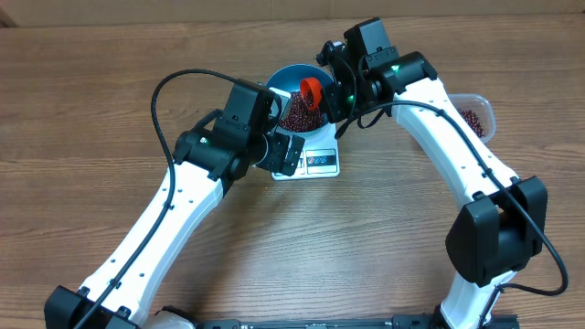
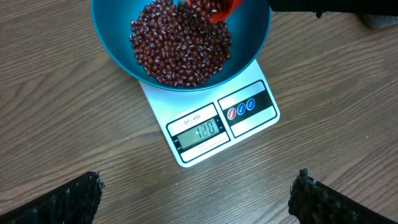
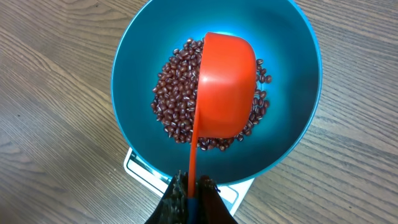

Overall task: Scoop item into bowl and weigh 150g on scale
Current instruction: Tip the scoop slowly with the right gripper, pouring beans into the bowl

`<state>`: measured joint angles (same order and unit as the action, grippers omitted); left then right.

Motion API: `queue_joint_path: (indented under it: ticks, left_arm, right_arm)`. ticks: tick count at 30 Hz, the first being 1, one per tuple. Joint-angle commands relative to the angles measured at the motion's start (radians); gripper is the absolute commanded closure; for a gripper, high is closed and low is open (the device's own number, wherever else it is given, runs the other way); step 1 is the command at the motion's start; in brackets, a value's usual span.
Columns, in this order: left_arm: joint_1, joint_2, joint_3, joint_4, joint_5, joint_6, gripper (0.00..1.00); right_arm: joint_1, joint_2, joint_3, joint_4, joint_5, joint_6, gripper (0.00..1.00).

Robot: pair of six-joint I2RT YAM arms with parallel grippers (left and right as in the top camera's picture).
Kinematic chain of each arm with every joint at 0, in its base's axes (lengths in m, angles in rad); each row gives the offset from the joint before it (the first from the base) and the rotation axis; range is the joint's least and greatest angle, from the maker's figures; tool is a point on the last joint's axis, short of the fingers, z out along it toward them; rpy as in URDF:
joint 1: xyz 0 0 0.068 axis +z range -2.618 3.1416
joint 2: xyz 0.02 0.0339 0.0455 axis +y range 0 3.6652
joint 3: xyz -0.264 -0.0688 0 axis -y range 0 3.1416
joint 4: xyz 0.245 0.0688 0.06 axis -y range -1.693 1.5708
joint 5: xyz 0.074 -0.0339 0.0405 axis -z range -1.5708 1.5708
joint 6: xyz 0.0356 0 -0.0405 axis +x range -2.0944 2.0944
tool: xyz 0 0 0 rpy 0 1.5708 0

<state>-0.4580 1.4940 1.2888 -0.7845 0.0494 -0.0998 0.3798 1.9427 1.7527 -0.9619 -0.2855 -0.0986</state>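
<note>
Left wrist view: we see the left tool (image 2: 196, 202) spread wide, its fingertips (image 2: 68, 199) at the bottom corners above the wooden tabletop (image 2: 56, 118). Ahead of it the scale (image 2: 255, 127) lies flat. The bowl (image 2: 109, 43) stands on the scale's far part and covers most of the platform. The beans (image 2: 180, 43) form a loose heap in the bowl's bottom. The display (image 2: 199, 130) reads 120, w/ a label panel just beside it. At the top edge the lip of the scoop (image 2: 222, 9) hangs over the heap, beans showing at it.

Right wrist view: the right tool (image 3: 189, 199) is pressed together on the scoop's thin handle, at the bottom edge. The cup is over the bowl's middle, turned so we see its rounded back, and it hides the heap's ctr. Beans show around it on the left, right & near side. A white corner of the scale peeks out under the bowl's near rim.

Overhead view: both arms meet at the bowl. The left tool is at the bowl's left side, above the scale's display end. The right tool is at the right rim w/ the scoop tilted over the beans. A clear tub (image 1: 483, 102) sits on the far side of the right arm, well apart from the bowl, w/ more beans in it.
</note>
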Motion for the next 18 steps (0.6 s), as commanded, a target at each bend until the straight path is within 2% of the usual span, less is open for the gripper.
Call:
queue_joint_path:
  ticks: [1, 15, 16, 18]
  left_arm:
    - [-0.001, -0.01, -0.003, 0.003, 0.01, 0.018, 0.0]
    - [-0.001, -0.01, -0.003, 0.003, 0.01, 0.018, 0.0]
    - [-0.001, -0.01, -0.003, 0.003, 0.01, 0.018, 0.0]
    - [-0.001, -0.01, -0.003, 0.003, 0.01, 0.018, 0.0]
  right_arm:
    - [-0.001, -0.009, 0.032, 0.007, 0.008, 0.01, 0.97]
    - [-0.001, -0.009, 0.032, 0.005, 0.002, 0.016, 0.96]
    - [-0.001, -0.009, 0.032, -0.003, -0.031, -0.011, 0.96]
    - [0.001, -0.009, 0.032, -0.038, -0.116, -0.168, 0.96]
